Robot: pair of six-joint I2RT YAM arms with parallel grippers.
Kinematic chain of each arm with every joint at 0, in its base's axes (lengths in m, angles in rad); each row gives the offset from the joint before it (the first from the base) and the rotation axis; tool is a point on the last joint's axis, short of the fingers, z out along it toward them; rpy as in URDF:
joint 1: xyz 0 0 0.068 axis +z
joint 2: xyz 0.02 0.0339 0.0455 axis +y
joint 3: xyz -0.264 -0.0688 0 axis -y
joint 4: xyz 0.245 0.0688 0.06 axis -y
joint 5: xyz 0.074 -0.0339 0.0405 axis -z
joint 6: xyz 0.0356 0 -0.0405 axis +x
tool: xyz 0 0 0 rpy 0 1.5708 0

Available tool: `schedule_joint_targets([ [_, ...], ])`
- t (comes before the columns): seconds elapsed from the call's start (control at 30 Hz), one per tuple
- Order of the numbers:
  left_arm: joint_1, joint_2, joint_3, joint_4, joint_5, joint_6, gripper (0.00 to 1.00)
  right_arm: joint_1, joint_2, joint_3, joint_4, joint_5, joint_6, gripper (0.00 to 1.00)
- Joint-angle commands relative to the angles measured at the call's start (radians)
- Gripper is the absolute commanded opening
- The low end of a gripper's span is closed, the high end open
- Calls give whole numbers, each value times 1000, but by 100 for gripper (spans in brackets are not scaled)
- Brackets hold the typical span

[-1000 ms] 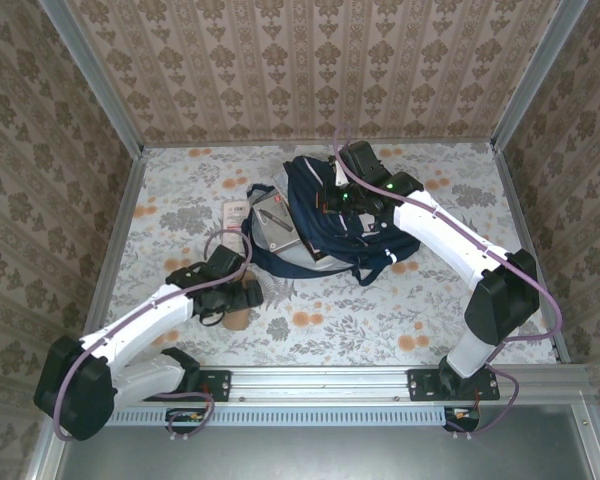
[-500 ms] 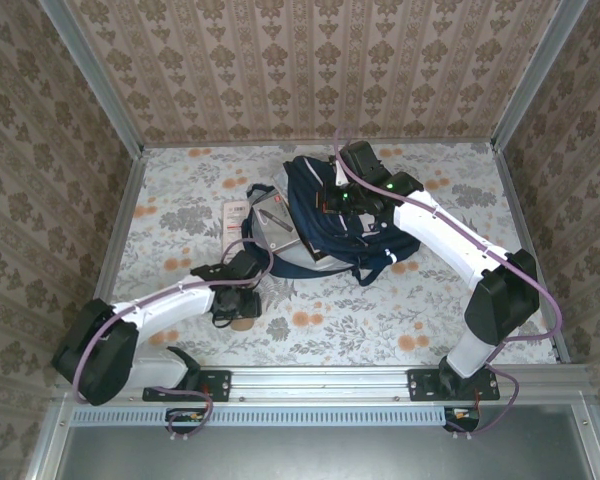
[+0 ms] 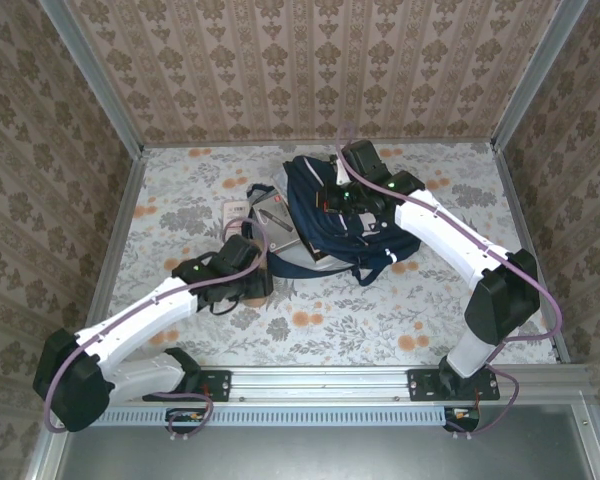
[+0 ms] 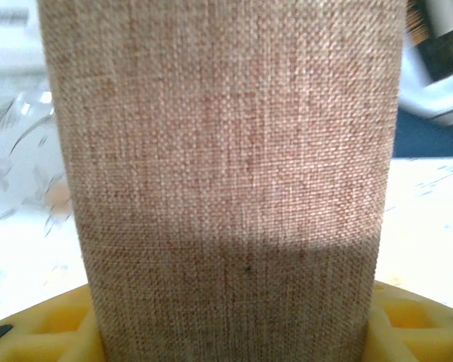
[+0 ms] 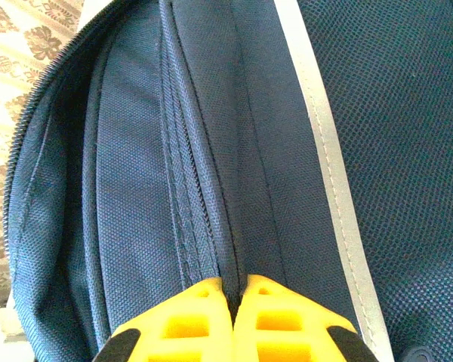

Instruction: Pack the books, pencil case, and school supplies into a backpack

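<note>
Left wrist view: we see the pencil case (image 4: pixel 226 173) sitting right between our left gripper's (image 4: pixel 228 339) yellow fingers (image 4: pixel 49 332). They squeeze it, half closed, near the backpack (image 3: pixel 330 215). Our right gripper (image 5: pixel 238 298) pinches tight on a backpack fold.

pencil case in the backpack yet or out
Out: the pencil case is gripped in the left tool, over the table, with the backpack off behind it.

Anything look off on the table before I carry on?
Nothing spilled or damaged. The left gripper grips the pencil case; the right gripper pinches a fold of the backpack. The books lie askew in the backpack's open left side, white packet beside them.
</note>
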Motion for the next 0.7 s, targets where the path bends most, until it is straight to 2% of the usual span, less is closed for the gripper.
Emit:
schedule_joint_targets([
  [0.0,-8,71,96,62,27,67,39,-10,-77,1,101,-88,19,0],
  [0.33,-4,396,313,257,99,102,40,-27,-103,-53,163,-162,54,0],
  [0.5,-10,547,435,268,136,190,44,-29,-108,-63,167,-172,61,0],
  [0.67,-37,627,508,262,127,290,47,-31,-107,-64,165,-173,60,0],
])
